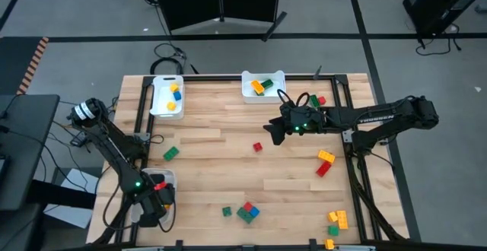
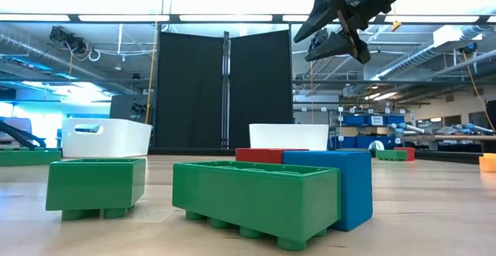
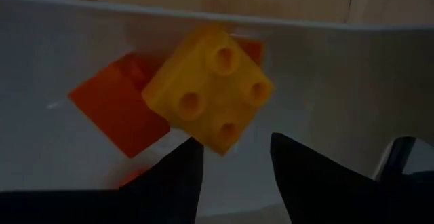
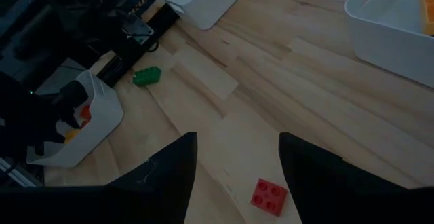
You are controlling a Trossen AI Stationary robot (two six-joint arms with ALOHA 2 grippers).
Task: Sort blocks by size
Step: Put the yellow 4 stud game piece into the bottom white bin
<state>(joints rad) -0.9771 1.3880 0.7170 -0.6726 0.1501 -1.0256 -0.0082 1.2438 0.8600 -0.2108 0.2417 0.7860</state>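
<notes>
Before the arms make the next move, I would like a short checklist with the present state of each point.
1. Left gripper over the near-left tray: ok.
2. Yellow block released: ok; it lies just ahead of the parted fingers, above the orange block in the tray.
3. Right gripper empty: ok, fingers apart with nothing between.
4. Right gripper above the table: ok, it hangs high in the low view.
5. Next target in sight: ok, a small red block lies on the table just ahead of the right gripper.
</notes>
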